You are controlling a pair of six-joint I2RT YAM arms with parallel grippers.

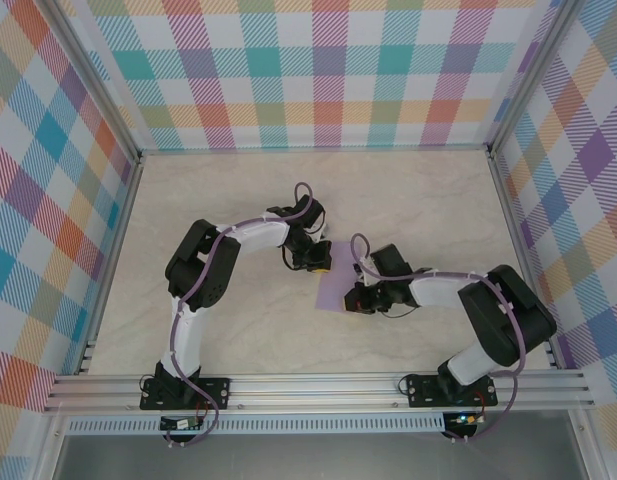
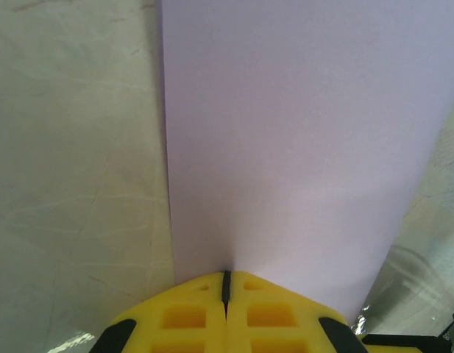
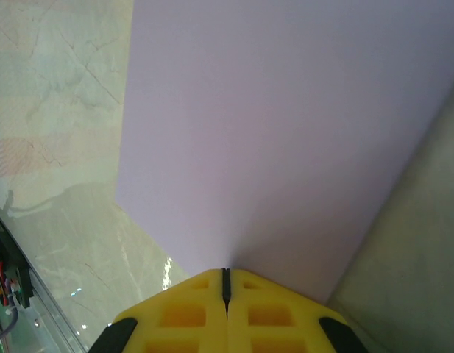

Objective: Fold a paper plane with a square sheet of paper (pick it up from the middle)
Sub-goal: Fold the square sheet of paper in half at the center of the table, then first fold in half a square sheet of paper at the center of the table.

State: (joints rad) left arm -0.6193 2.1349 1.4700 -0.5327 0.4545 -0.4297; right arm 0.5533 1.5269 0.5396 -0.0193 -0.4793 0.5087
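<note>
Two pairs of yellow fingers are pressed shut, both on the same thing. On the left gripper (image 2: 227, 283) the moulded plastic fingers (image 2: 184, 318), blunt-tipped with square recesses in their backs, meet in a thin dark seam; the square sheet of paper (image 2: 300, 147) runs straight into that seam, nipped by its edge. On the right gripper (image 3: 227, 279) the same yellow tips are closed together, with the sheet lying flat under them.

From either set of jaws the paper spreads forward as a smooth, matt, pale lavender plane with straight, clean edges; a soft shadow gathers on it just ahead of each seam. Seen from above, the sheet sits between the two grippers, the left one at its far-left side and the right one at its near-right side; the black wrist housings cover part of its edges.

Behind the jaws, the left arm (image 1: 203, 270) and the right arm (image 1: 498, 320), built of white and black segments, bend inward toward each other; thin purple cables (image 1: 360, 243) loop along them.

Beneath the paper and to both sides of it is the table (image 2: 72, 184), a pale beige marbled surface with faint veins and a slight gloss; ribbed aluminium rails (image 1: 318, 385) run by the arm bases; plaid-printed walls (image 1: 328, 70) in teal, orange, pink and purple close off the far side and both flanks.
</note>
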